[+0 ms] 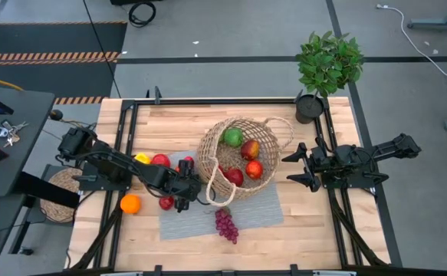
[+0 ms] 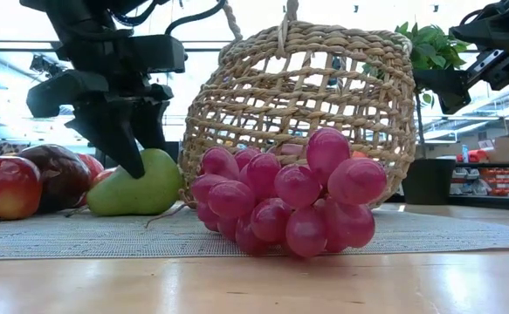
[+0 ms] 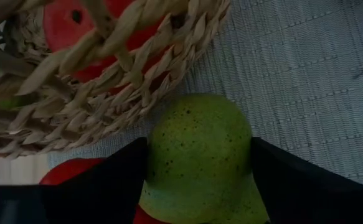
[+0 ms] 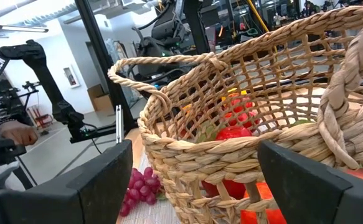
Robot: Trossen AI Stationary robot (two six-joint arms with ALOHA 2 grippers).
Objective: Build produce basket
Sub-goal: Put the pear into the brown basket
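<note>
Low, left gripper [image 3: 200, 186] jaws straddling pear [image 3: 200, 149], beside basket [image 3: 106, 74]

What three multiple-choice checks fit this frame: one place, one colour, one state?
1. Where are the grapes?
A. Inside the basket
B. On the table, outside the basket
C. In the right gripper

2. What colour is the fruit at the left gripper?
A. Green
B. Orange
C. Purple

3. How is the right gripper?
A. Shut on an apple
B. Shut on a basket handle
C. Open, holding nothing

Key:
1. B: the grapes lie in front of the basket.
2. A: the left gripper is at a green pear.
3. C: the right gripper is spread beside the basket, with nothing between its fingers.
</note>
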